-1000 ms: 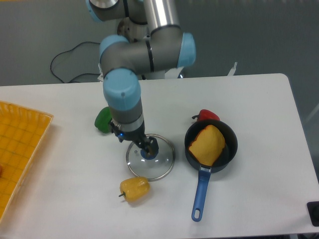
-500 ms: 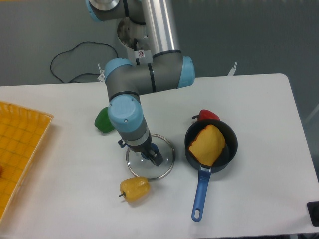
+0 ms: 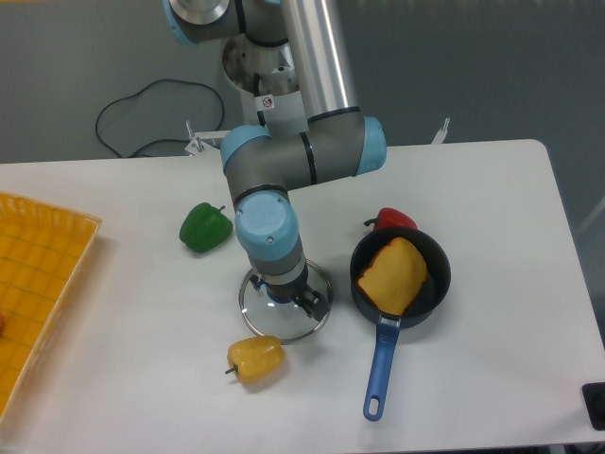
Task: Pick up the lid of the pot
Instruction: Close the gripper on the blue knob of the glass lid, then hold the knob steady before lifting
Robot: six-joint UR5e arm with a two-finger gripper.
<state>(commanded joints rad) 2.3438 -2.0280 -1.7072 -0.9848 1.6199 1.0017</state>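
My gripper (image 3: 286, 294) points down over the pot lid (image 3: 285, 324), its two fingers apart, one at the left and one at the right of the lid's blue knob. The lid is a round, clear disc with a metal rim, lying flat on the table. Part of the knob (image 3: 277, 297) shows between the fingers; the gripper body hides the rest and the lid's back edge. Whether the fingers touch the knob or lid cannot be told.
Right of the lid is a black pan (image 3: 433, 295) with a blue handle, holding an orange-brown item (image 3: 395, 276). A red pepper (image 3: 391, 219) lies behind it, a yellow pepper (image 3: 255, 359) in front, a green pepper (image 3: 205, 228) back left. An orange crate (image 3: 43, 251) stands far left.
The arm and gripper have moved right and toward the table's front, down to the lid's knob. More of the green pepper now shows. The lid has stayed in place.
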